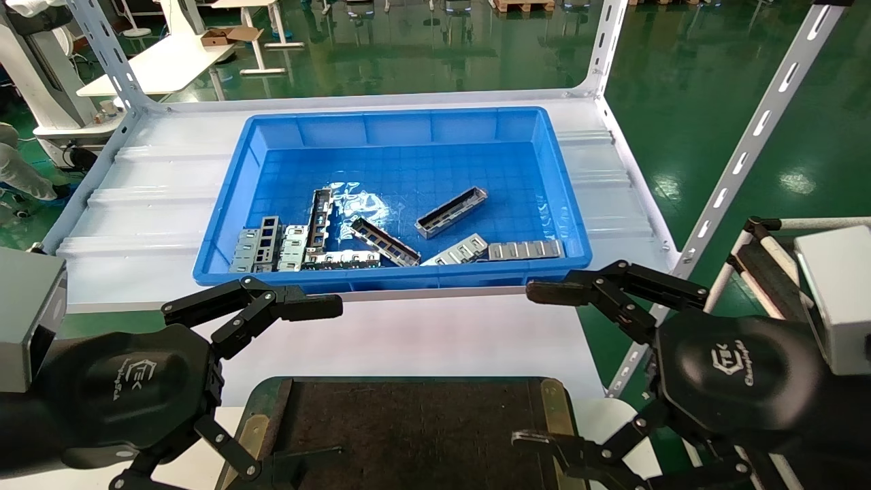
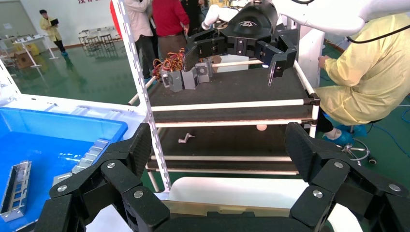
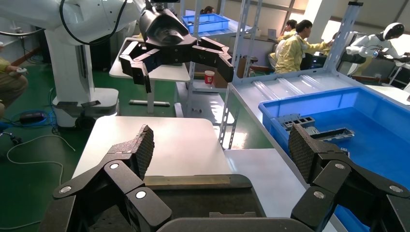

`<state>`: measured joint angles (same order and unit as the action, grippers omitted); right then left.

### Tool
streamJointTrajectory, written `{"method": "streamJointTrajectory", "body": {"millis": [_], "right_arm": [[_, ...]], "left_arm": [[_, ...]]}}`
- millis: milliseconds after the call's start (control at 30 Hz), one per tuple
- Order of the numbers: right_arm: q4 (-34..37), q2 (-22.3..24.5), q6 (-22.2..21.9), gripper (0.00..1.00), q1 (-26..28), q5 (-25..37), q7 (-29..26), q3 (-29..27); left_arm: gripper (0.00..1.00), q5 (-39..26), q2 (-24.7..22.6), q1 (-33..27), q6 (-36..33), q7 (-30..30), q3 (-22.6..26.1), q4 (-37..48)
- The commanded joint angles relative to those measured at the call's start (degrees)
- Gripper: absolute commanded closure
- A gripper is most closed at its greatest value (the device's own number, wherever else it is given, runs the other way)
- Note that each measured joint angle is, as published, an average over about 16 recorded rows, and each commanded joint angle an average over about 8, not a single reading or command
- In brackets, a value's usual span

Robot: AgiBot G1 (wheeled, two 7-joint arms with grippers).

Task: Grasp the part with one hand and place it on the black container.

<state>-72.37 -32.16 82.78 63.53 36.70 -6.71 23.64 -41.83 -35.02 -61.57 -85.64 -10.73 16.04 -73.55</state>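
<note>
Three narrow silver-grey channel parts lie in the blue bin (image 1: 381,275): one (image 1: 451,212) right of centre, one (image 1: 384,242) in the middle, one (image 1: 320,219) to the left. One part also shows in the right wrist view (image 3: 338,134) and one in the left wrist view (image 2: 17,188). The black container (image 1: 408,422) sits empty at the near edge, with brass strips at its sides. My left hand (image 1: 306,381) hovers open at the container's left end, my right hand (image 1: 537,367) open at its right end. Both are empty, nearer than the bin.
Wider flat silver plates (image 1: 258,245) (image 1: 524,250) lie along the bin's near wall. White slotted shelf uprights (image 1: 748,143) stand at the shelf corners. A cart with black shelves (image 2: 227,92) stands on the right. People in yellow coats (image 2: 367,72) are nearby.
</note>
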Motion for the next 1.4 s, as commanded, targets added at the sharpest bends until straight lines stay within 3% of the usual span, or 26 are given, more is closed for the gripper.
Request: {"method": "streamJointTrajectory", "body": {"millis": [33,1400], "right_arm": [[0.00,0.00,0.00,0.00,0.00,0.00,0.00,0.00],[0.01,0.00,0.00,0.00,0.00,0.00,0.00,0.00]], "left_arm": [[0.00,0.00,0.00,0.00,0.00,0.00,0.00,0.00],[0.00,-0.13,-0.14,-0.17,0.14,-0.06,0.09,0.23]]}}
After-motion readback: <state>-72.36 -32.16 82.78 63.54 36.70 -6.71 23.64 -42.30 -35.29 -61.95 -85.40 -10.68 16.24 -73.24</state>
